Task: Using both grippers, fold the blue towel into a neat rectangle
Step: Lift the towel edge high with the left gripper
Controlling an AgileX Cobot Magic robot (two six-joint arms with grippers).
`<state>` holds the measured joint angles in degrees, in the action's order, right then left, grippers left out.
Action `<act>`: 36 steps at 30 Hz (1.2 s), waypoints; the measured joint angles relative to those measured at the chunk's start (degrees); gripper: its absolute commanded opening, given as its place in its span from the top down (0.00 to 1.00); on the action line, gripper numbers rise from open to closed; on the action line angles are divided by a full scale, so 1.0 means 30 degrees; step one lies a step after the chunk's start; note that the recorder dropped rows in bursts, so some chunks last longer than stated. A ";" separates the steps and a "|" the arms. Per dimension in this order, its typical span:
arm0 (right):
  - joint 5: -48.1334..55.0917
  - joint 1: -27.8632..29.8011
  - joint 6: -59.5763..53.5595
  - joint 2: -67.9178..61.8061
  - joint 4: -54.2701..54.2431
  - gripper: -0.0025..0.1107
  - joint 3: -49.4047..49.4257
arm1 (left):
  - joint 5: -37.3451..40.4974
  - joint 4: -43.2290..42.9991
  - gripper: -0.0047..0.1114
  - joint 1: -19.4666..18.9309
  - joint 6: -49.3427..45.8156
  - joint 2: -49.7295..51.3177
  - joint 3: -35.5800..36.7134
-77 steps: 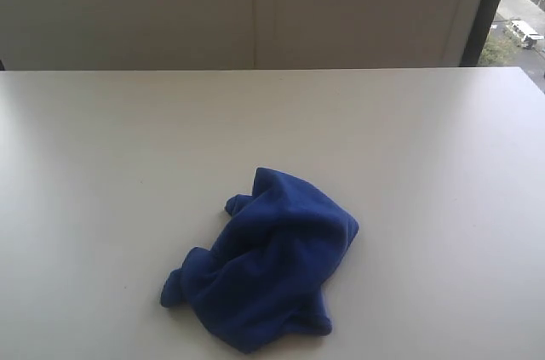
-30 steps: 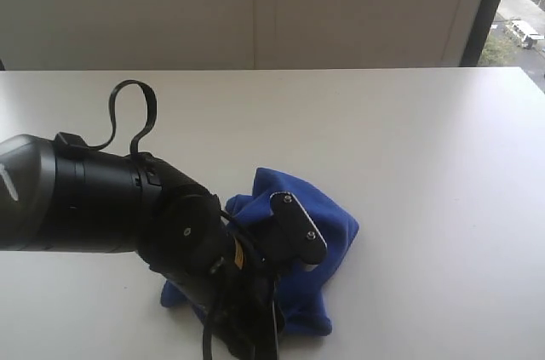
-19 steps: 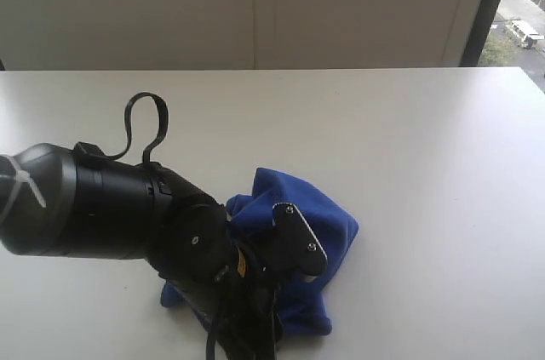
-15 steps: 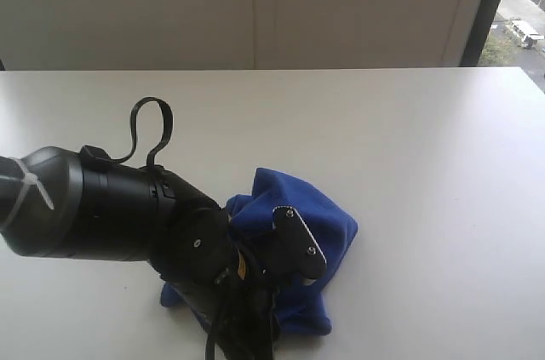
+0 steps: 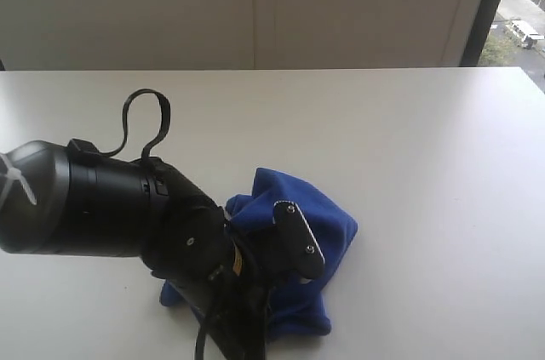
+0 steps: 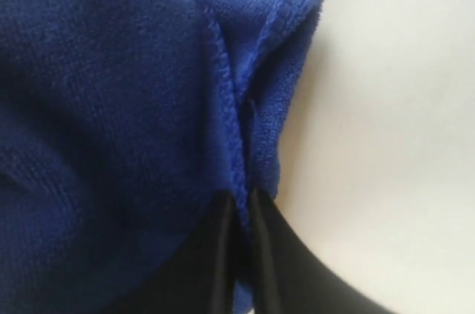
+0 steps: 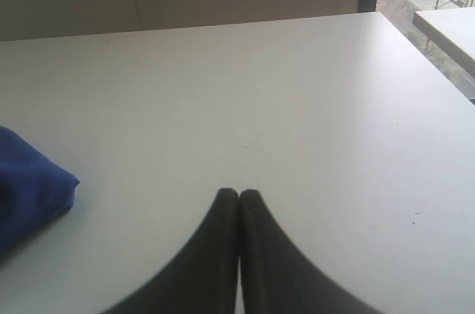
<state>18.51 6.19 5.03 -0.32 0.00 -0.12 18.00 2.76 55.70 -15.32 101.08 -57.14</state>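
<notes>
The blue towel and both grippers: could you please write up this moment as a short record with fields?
Cloth: blue towel, crumpled in a heap on the white table, not yet folded
Left: left gripper down at the towel, fingers pinched on a stitched hem
Right: right gripper shut, empty, over the table, apart from the towel
Exterior view: only the left arm shows, covering the towel's left part
</notes>
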 measured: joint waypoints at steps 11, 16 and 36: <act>0.0000 0.0000 0.0000 0.0000 0.0000 0.98 0.0000 | 0.3158 -0.3327 0.96 0.0000 0.0068 -0.2583 -0.1853; 0.0000 0.0000 0.0000 0.0000 0.0000 0.98 0.0000 | 0.5675 -0.8056 0.96 0.0047 0.1623 -0.5598 -0.4494; -0.0134 0.0000 0.0000 0.0000 0.0000 0.98 0.0000 | 1.1889 -1.7518 0.96 0.0047 0.2939 -1.1037 -1.0112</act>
<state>18.11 6.19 5.03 -0.32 0.00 -0.12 53.67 -49.79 55.84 -6.51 67.97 -87.48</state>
